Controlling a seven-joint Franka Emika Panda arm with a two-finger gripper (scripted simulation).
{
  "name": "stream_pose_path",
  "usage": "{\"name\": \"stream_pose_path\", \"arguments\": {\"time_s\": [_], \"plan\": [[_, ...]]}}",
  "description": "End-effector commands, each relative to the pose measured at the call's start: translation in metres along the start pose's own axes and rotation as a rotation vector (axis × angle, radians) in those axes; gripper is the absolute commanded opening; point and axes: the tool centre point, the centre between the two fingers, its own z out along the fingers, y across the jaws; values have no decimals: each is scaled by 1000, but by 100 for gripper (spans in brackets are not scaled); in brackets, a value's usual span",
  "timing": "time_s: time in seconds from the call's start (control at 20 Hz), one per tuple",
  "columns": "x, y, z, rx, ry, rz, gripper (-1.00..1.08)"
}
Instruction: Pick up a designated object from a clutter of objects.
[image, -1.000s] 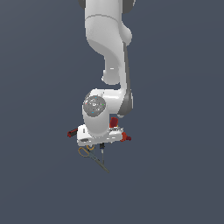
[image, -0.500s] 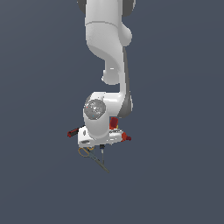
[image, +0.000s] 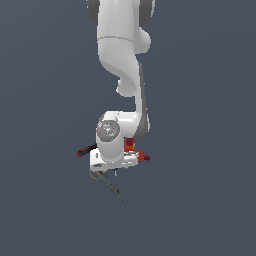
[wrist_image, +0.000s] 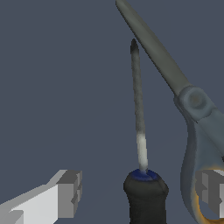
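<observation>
**Claw straddling the small screwdriver, fingers spread**

In the wrist view the claw (wrist_image: 140, 192) is sitting released, its two pale fingers (wrist_image: 69, 193) standing well apart with a wide gap between them. The small screwdriver (wrist_image: 141, 153) is lying in that gap, its black handle with the blue tip nearer one finger than the other, and touching neither as far as can be seen. Its thin grey shaft is pointing straight away from the claw, ending in a dark tip.

Just beside the screwdriver, on the side of the nearer finger, the scissors (wrist_image: 192, 105) are lying with their grey blades running out ahead of the claw at a slant. Their pivot is showing level with the shaft, and a yellow handle loop is curving round right at that finger, which is overlapping it.

In the exterior view the white arm (image: 122, 65) is reaching down over the clutter and is hiding most of it. A red-and-black screwdriver (image: 86, 149) is poking out from behind the wrist on the exterior view's left, and a red tool (image: 141, 155) is showing on the exterior view's right. The scissors are jutting out just below the claw.
</observation>
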Motion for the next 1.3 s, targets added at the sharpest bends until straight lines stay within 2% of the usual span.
{"name": "stream_pose_path", "arguments": {"time_s": [0.0, 0.45, 0.5, 0.75, 1.25], "plan": [[-3, -5, 11, 5, -13, -7, -100], [-3, -5, 11, 5, -13, -7, -100], [0, 11, 0, -8, 5, 13, -100], [1, 15, -8, -7, 4, 13, -100], [9, 41, -68, -5, 1, 9, -100]]}}
